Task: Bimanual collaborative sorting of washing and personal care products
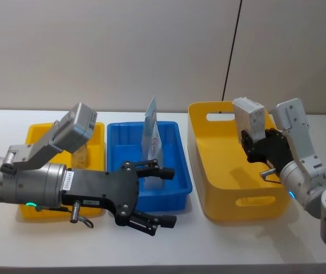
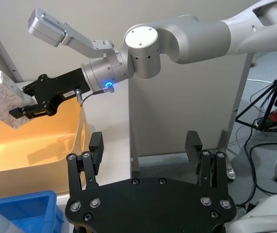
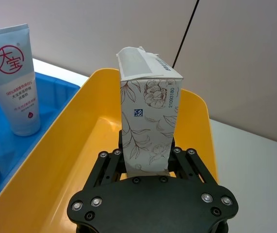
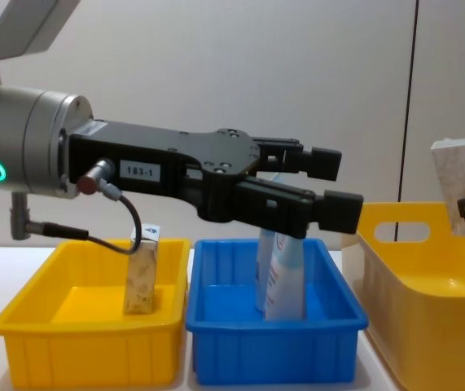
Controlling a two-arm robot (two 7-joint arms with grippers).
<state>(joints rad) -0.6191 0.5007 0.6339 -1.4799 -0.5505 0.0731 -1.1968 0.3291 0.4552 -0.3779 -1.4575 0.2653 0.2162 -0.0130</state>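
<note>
Over the large yellow bin (image 1: pixel 240 200), at 3 o'clock from the blue tray (image 4: pixel 273 354): one floral carton (image 3: pixel 148 121), clamped at one end by the right hand (image 3: pixel 148 164). Probably light, thin-walled and crushable; grip the flat faces gently. Bin walls are high, with open room straight below. Empty left hand (image 1: pixel 165 196), fingers spread, hovers at the tray's 6 o'clock rim near upright tubes (image 4: pixel 285 281), likely soft and tippable. Also a second carton (image 4: pixel 140 281) in the small yellow tray (image 4: pixel 85 354), 9 o'clock.
</note>
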